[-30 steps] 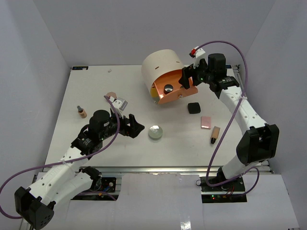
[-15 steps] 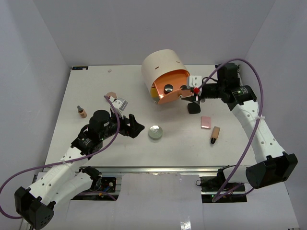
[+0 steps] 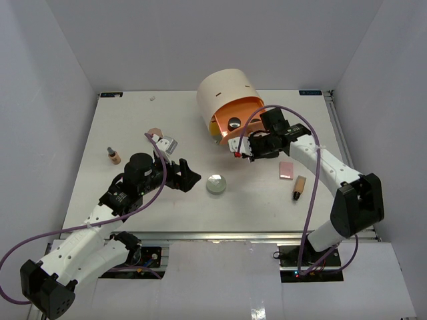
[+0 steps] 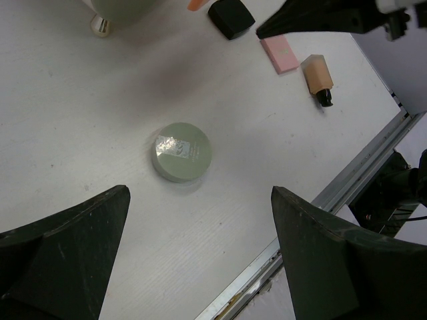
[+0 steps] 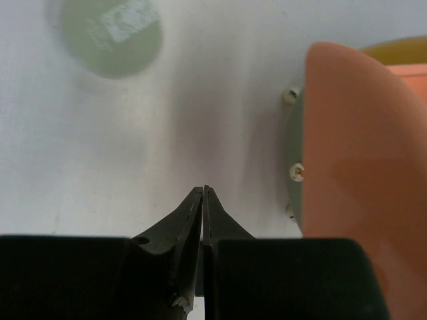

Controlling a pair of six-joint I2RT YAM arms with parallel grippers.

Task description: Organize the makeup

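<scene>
The silver-white round compact [image 3: 215, 183] [image 4: 181, 151] [image 5: 112, 37] lies mid-table. My left gripper [image 3: 191, 176] [image 4: 200, 193] hovers just left of it, open and empty. My right gripper [image 3: 252, 152] [image 5: 203, 189] is shut on nothing, well above the table in front of the orange drawer [image 3: 245, 128] [image 5: 360, 133]. The black square case [image 4: 231, 17] lies beside its tips; from above the arm hides it. A black round jar [image 3: 234, 123] sits in the drawer. The pink flat palette [image 3: 287, 169] [image 4: 280, 53] and a tan tube [image 3: 299, 187] [image 4: 319, 79] lie at the right.
The big cream drum [image 3: 227, 93] stands at the back centre with its orange drawer swung open. Another tan tube [image 3: 114, 156] and a pink disc [image 3: 155, 133] lie on the left side. The table's metal front rail [image 4: 347, 180] runs close in front of the compact.
My right arm has swung from the drum's right side down and left to above the table in front of the drawer, and its jaws have closed. The left arm has not moved.
</scene>
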